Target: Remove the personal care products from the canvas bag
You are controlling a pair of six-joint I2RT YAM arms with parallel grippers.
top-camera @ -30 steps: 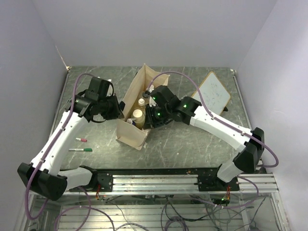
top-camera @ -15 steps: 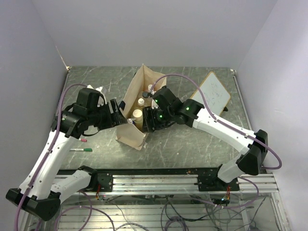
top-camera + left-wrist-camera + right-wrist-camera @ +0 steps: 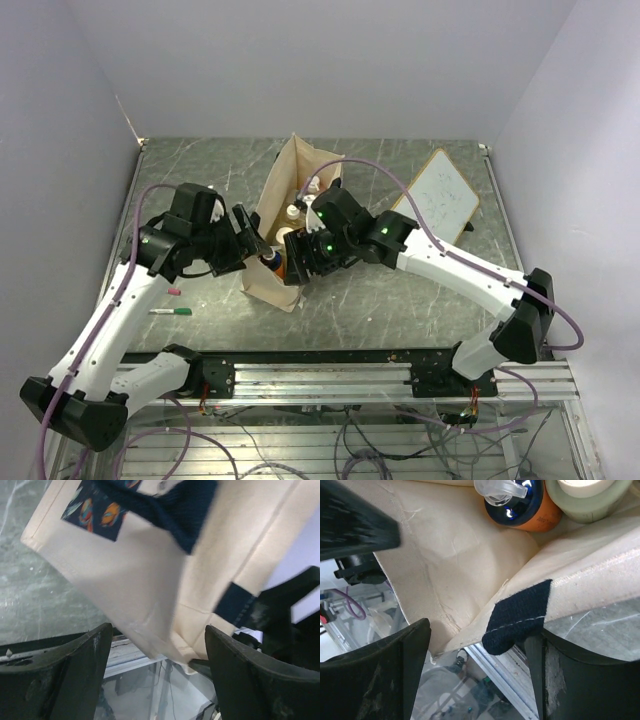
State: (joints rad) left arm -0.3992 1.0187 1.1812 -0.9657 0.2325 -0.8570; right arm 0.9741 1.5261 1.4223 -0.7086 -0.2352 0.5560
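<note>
On the left of the bench [image 3: 200, 175] lie a pink-capped marker [image 3: 172, 291] and a green marker [image 3: 172, 311], well apart from the canvas bag [image 3: 278, 285]. The left claw [image 3: 252, 232] is spread wide just beside the bag's left wall; in its wrist view the beige cloth [image 3: 135, 580] and a navy strap handle [image 3: 172, 505] fill the gap between the two dark fingers [image 3: 55, 672], which do not pinch it. The bag stands near the middle of the bench with its mouth open upward, and the personal care products sit inside it: two white-capped bottles [image 3: 295, 209] toward the far end, a pale wide-lidded one [image 3: 287, 237], and an orange bottle with a dark blue top and a clear cap [image 3: 520, 510] nearest the arms. The right claw [image 3: 293, 263] is also wide, at the bag's near right corner, with the rim and a navy strap end [image 3: 517, 615] in its gap. A wood-framed whiteboard [image 3: 442, 192] lies far right.
</note>
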